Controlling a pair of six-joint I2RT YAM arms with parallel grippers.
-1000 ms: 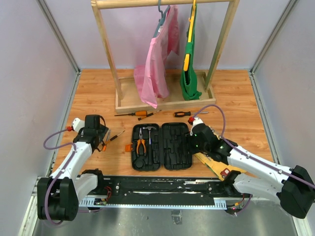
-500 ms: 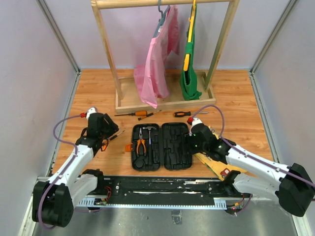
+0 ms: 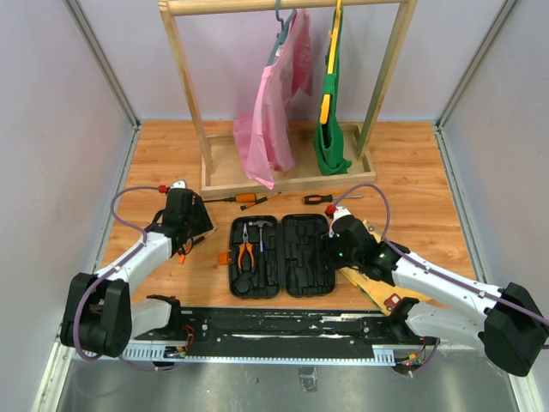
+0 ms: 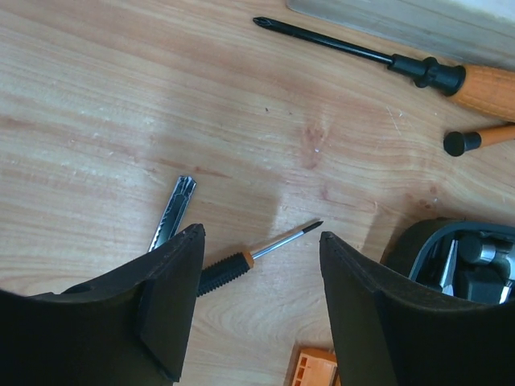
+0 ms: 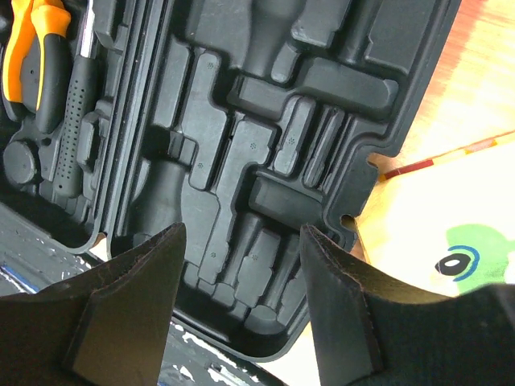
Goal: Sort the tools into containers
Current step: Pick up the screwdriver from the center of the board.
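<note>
1. So, the small screwdriver (image 4: 256,248) lies at about 9 o'clock of the open tool case (image 3: 296,257).
2. Left gripper (image 4: 259,237) hovers over it, jaws wide and empty. I'd shift toward 8 o'clock, then pinch its handle.
3. Right gripper (image 5: 241,229) hangs over the case, jaws apart, holding nothing.

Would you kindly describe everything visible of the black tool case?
The black tool case lies open flat on the wooden table: two hinged moulded-plastic halves. The left holds orange-handled pliers and a hammer; the right's slots are bare. An orange latch sits at its left edge. The open right gripper hangs above the right half.
</note>
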